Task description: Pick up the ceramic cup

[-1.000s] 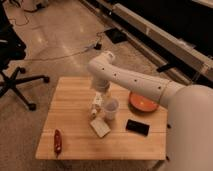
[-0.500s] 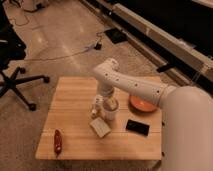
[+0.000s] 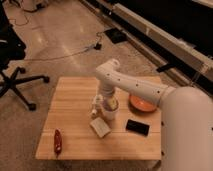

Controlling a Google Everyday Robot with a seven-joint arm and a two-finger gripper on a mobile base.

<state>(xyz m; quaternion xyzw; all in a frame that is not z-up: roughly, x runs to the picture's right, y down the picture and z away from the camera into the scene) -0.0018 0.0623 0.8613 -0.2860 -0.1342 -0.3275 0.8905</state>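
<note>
One arm reaches down at the centre of the frame, its gripper point(image 3: 109, 103) right over the cup point(image 3: 110, 113) on the table point(image 3: 75, 95), left of the orange bowl point(image 3: 141, 104) (grasp step, I judge). Next: close firmly, then lift straight up

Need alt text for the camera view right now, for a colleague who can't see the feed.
The white robot arm reaches down over a wooden table, its gripper at the ceramic cup near the table's middle. An orange bowl lies right of the cup, a black phone and pale packet nearer the front, a red object front-left.
</note>
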